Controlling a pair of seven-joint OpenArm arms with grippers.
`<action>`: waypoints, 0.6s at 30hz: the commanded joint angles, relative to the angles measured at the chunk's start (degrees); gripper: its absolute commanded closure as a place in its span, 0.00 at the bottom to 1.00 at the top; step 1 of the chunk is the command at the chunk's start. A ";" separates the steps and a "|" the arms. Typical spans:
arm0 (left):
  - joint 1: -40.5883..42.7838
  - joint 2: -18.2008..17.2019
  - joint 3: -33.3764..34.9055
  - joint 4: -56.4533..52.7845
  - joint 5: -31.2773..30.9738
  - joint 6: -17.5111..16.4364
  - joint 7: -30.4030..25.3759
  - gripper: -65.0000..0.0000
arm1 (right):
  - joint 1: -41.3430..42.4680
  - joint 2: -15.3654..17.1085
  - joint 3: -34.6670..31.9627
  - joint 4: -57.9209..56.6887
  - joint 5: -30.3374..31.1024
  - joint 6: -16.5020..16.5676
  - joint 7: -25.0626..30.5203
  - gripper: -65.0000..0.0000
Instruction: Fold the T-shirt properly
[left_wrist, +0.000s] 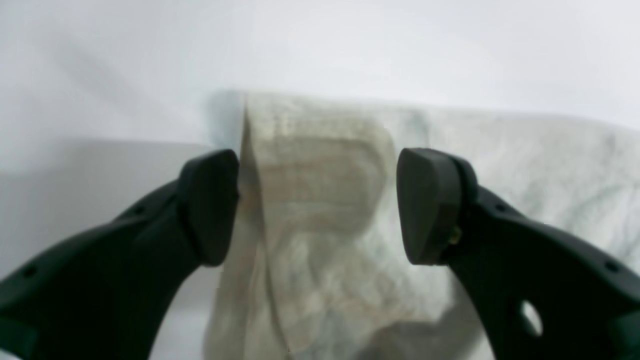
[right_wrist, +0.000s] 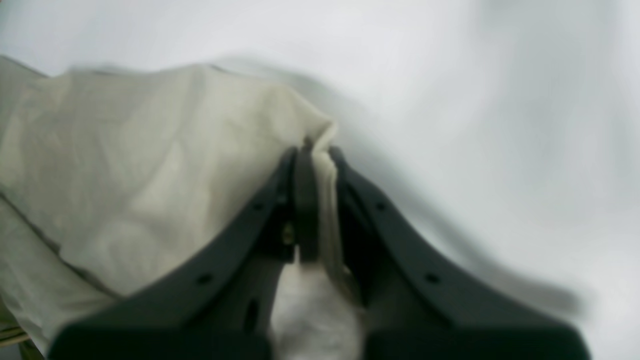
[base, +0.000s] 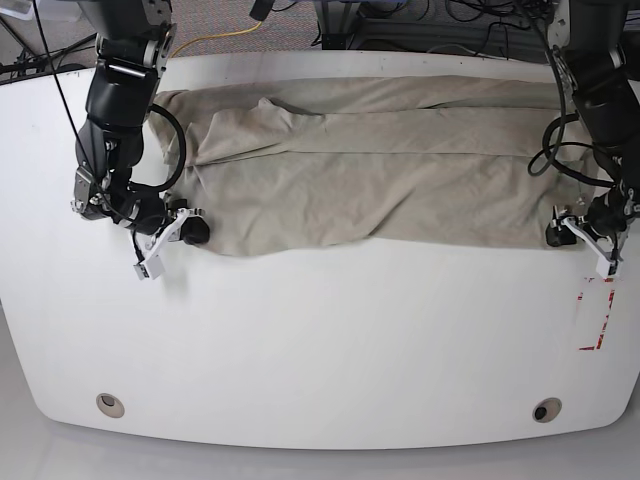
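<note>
The beige T-shirt (base: 380, 175) lies wrinkled and spread wide over the far half of the white table (base: 330, 340). In the base view my right gripper (base: 193, 231) is at the shirt's lower left corner. The right wrist view shows that gripper (right_wrist: 316, 165) shut on a fold of the T-shirt's (right_wrist: 150, 165) edge, with cloth pinched between the black fingers. My left gripper (base: 556, 236) is at the shirt's lower right corner. In the left wrist view it (left_wrist: 317, 205) stands open, and a folded corner of the T-shirt (left_wrist: 530, 165) lies between its fingertips (left_wrist: 425, 205).
Red tape marks (base: 597, 315) sit on the table near the right edge, just in front of the left gripper. Two round holes (base: 110, 404) (base: 545, 410) are near the table's front edge. Cables and equipment (base: 420, 15) run behind the table's far edge.
</note>
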 joint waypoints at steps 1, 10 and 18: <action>-1.15 -0.32 0.06 0.50 -0.39 -0.03 0.62 0.29 | 1.55 0.84 0.23 1.05 1.09 0.52 1.21 0.98; -1.15 -0.23 0.06 0.68 -0.04 0.41 -0.88 0.96 | 1.64 1.20 0.23 1.14 1.09 0.52 1.21 0.98; 1.22 -0.23 0.06 10.17 0.05 0.49 -4.31 1.00 | 1.28 1.20 0.14 7.12 0.82 0.52 1.03 0.98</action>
